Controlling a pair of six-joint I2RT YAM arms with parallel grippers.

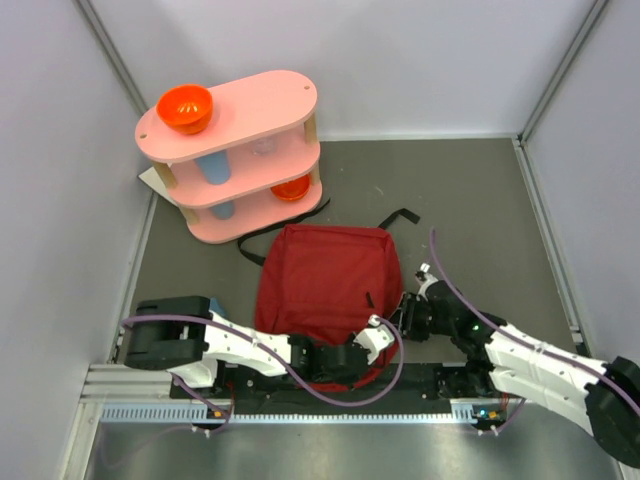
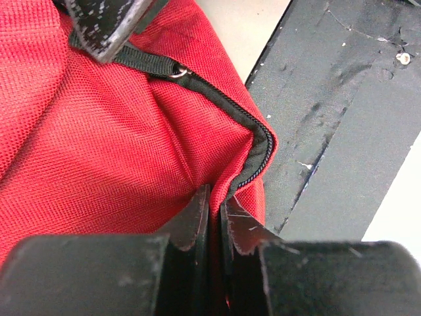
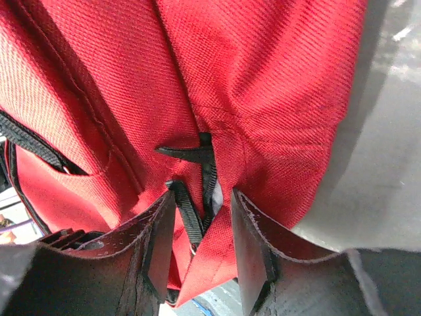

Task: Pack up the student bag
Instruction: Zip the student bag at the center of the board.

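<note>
Bag: the dark red fabric student bag (image 1: 325, 275) lies flat in the middle of the grey table (image 1: 480, 220).
Axis: its long axis runs near to far, with the black straps (image 1: 400, 215) trailing off the far end and the zip edge nearest.
Left gripper (image 2: 212, 197): clenched on red fabric at the near zip edge.
Right gripper (image 3: 200, 197): released, jaws apart around black webbing at the bag's right side.
Around: a pink three-tier oval shelf (image 1: 250, 110) stands far left with an orange plastic bowl (image 1: 185, 108) on top.

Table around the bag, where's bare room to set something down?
Biggest bare patch: right of the bag, between strap, right wall and right arm. A smaller one lies behind the bag, beside the shelf. Crowded: the near edge, where the left arm also reaches the bag, and left by the black part of that arm.
</note>
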